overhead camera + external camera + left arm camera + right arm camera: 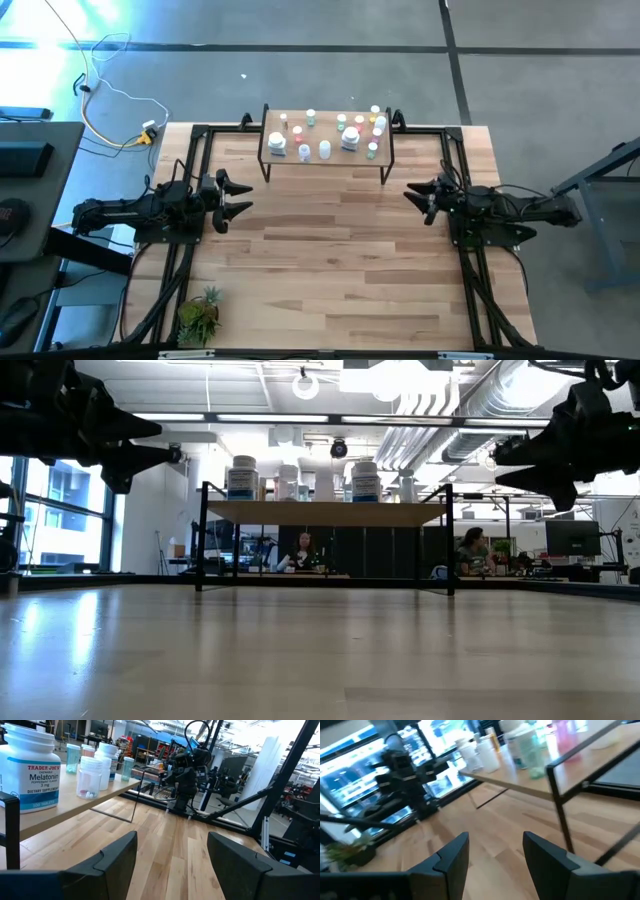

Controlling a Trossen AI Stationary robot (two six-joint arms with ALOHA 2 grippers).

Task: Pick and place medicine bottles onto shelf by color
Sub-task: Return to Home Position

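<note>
On shelf (pixel 330 160): medicine bottles (pixel 350 138) standing | left fingers (pixel 238 188) released, empty | right fingers (pixel 418 192) released, empty

One worktop (pixel 330 270) carries one shelf (pixel 325 513). On the shelf stand about a dozen bottles (pixel 325 150): roughly six toward the left and roughly six toward the right, though the exact number cannot be told. Two are larger than the rest, one big bottle (pixel 277 145) on the left and one (pixel 350 137) on the right. One plant (pixel 200 315) sits at the near left corner. There are two arms, one left arm (pixel 140 212) and one right arm (pixel 510 208). Two people sit in the room beyond, one person (pixel 303 550) left and another (pixel 472 548) right.
</note>
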